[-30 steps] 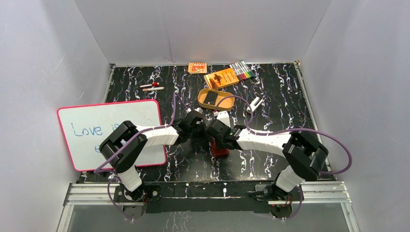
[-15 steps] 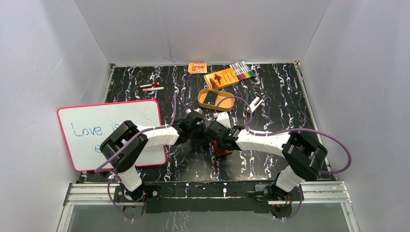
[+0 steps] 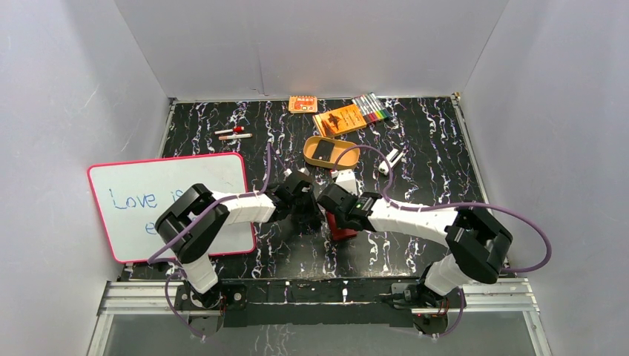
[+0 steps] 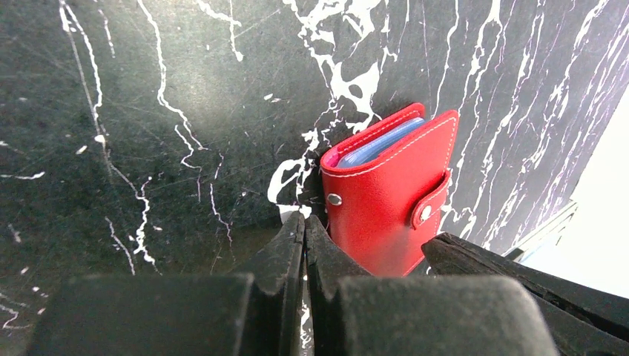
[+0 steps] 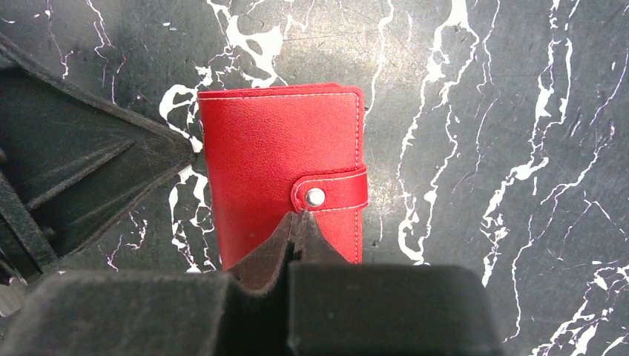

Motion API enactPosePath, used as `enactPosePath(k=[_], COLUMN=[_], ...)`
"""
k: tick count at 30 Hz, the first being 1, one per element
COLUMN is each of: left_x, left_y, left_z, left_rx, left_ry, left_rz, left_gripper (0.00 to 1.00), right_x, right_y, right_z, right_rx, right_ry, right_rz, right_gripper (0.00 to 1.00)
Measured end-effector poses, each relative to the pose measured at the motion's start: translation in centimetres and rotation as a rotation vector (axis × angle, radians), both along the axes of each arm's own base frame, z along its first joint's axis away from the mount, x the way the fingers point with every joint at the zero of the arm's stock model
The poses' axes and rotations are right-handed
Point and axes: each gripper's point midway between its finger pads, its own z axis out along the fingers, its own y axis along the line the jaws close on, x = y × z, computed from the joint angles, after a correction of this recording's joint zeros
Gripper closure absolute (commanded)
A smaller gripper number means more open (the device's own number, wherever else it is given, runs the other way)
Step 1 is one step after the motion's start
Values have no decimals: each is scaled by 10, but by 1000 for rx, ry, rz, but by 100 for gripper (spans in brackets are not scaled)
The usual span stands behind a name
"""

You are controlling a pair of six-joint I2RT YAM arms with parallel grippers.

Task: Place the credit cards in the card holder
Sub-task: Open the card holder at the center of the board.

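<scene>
Since a second ago the right fingers [image 5: 271, 256] have come together, tips at the snap tab [image 5: 330, 194] of the card holder [image 5: 282, 148], which lies closed on the bench [image 5: 482, 111] between both arms. The left fingers [image 4: 285, 256], also together, sit at its spine edge, probably steadying it for unsnapping. Bare bench lies to its right. One credit card [image 3: 322, 151] waits in the tray [image 3: 348, 157], well apart.

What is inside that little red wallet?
Only the edge of bluish clear sleeves shows between the covers of the wallet. Its snap tab is closed over the front, so whether anything is tucked in them is hidden.
</scene>
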Motion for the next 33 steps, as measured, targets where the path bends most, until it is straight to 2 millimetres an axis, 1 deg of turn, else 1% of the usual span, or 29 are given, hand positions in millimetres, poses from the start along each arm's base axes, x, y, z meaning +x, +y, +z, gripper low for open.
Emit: enactPosePath(k=[3, 4, 5, 6, 8, 11, 17, 22, 27, 33], left_x=[-1, -2, -2, -1, 0, 1, 1, 0, -2, -1], left_y=[2, 3, 3, 2, 0, -4, -17, -23, -24, -26], left_z=[3, 6, 9, 14, 23, 32, 39, 29, 17, 12], left_rx=[3, 1, -4, -12, -34, -63, -134, -152, -142, -147], left_ry=[-1, -3, -7, -14, -28, -40, -34, -4, 23, 33], left_rz=[3, 3, 3, 4, 7, 5, -14, -23, -24, -20], left_gripper=[100, 100, 100, 100, 100, 100, 100, 100, 100, 100], right_x=[0, 0, 0, 0, 0, 1, 0, 1, 0, -1], right_y=[0, 0, 0, 0, 1, 2, 2, 3, 1, -1], right_z=[1, 1, 2, 4, 9, 16, 17, 15, 3, -8], right_rx=[4, 6, 9, 14, 31, 53, 62, 58, 26, -11], right_ry=[-1, -2, -3, -5, -13, -28, -32, -30, -11, 7], right_rz=[-2, -2, -2, -2, -2, -1, -1, 0, 0, -2], right_gripper=[100, 95, 88, 84, 75, 69, 65, 63, 63, 63])
